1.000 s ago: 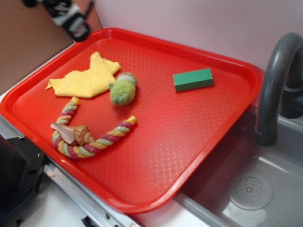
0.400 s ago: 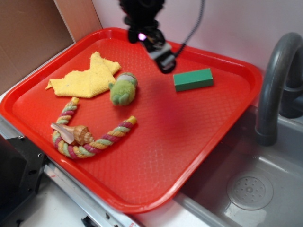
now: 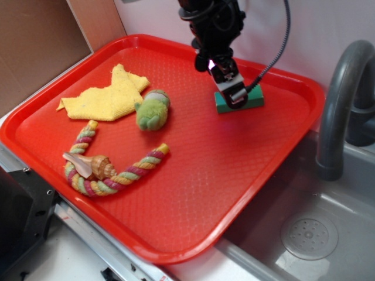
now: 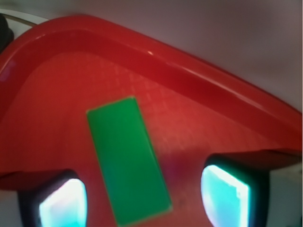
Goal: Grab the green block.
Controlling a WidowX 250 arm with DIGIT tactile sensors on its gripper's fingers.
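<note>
Exterior view: the gripper hangs directly over the green block, which lies flat on the red tray toward its far right corner. The arm covers the middle of the block, so whether the fingers touch it cannot be told from here. The yellow cloth, plush toy and rope sit well apart on the left.

Wrist view: the green block lies between the two fingertips, which stand wide with gaps on both sides. The approach looks done; lowering, closing and lifting remain. The picture is blurred, and the block's near end is just in view
</note>
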